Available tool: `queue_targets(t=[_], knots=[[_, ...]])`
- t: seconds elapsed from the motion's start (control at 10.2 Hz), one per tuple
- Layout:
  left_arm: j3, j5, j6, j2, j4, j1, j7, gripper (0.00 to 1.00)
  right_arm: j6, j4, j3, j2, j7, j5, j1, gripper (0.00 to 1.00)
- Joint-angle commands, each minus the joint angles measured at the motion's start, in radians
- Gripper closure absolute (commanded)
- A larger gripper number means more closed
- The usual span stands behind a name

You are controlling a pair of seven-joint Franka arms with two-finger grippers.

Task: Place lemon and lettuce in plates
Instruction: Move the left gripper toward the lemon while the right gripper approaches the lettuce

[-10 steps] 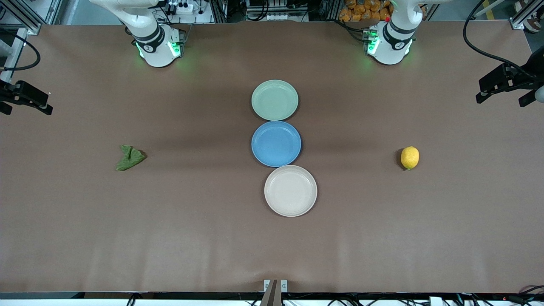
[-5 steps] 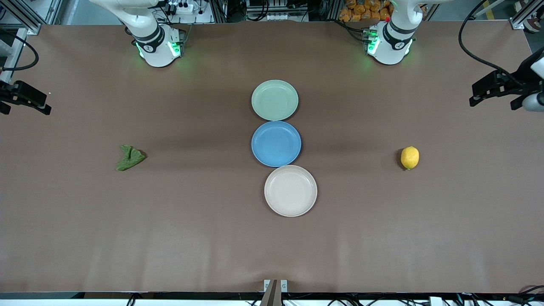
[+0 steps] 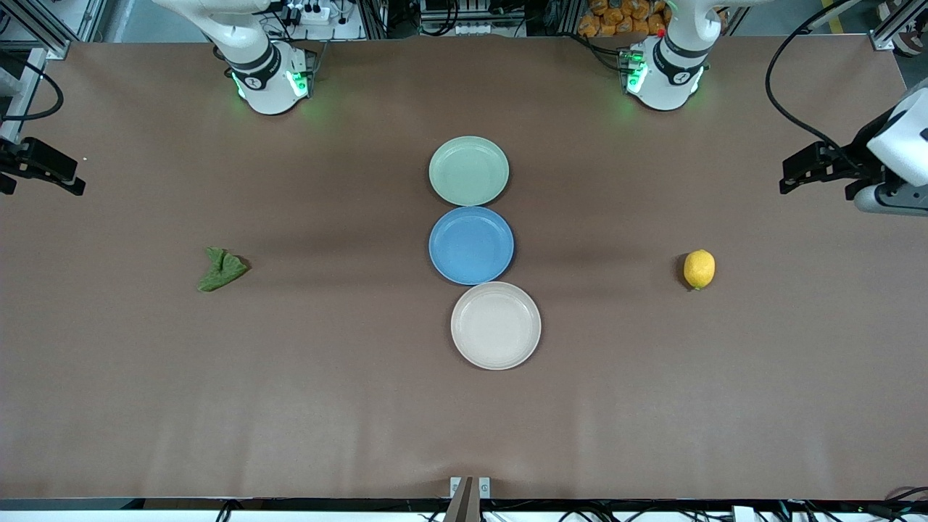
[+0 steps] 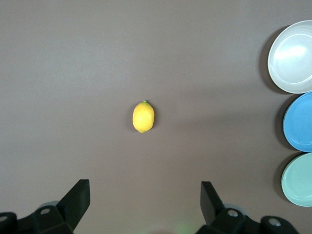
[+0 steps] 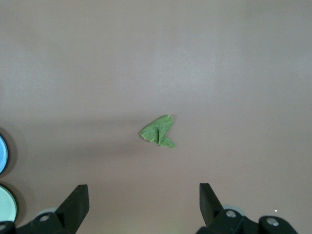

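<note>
lemon (image 3: 699, 269), lettuce (image 3: 222, 270) on table; plates (image 3: 468, 170) (image 3: 496, 325) empty.

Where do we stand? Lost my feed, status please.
Left claw open, up over the left arm's table end. Right claw open, over the right arm's end. Lemon and lettuce on table, unplated. Nothing blocking.

**Brown counter, cluttered lab edge**

A wide counter (image 3: 362, 406) covered in matte brown sheeting fills nearly the whole front view, lit evenly from above with soft shadows. Along its upper edge run aluminium frame rails (image 3: 43, 22), a white power strip (image 3: 308, 11) with black cables, and a pile of orange objects (image 3: 616, 18). A thick black cable (image 3: 790, 94) loops over the counter at the left arm's end. A small metal bracket (image 3: 470, 487) sits at the counter's nearest edge.
</note>
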Motion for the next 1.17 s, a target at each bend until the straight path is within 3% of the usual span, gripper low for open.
queue_targets(t=[0.0, 1.07], knots=[[-0.002, 0.008, 0.057, -0.016, -0.063, -0.005, -0.018, 0.0, -0.008, -0.006, -0.002, -0.011, -0.017, 0.007, -0.01, 0.0], [-0.003, 0.011, 0.254, 0.013, -0.229, -0.009, -0.018, 0.0, 0.03, -0.056, -0.003, -0.006, -0.017, 0.006, -0.012, 0.0]])
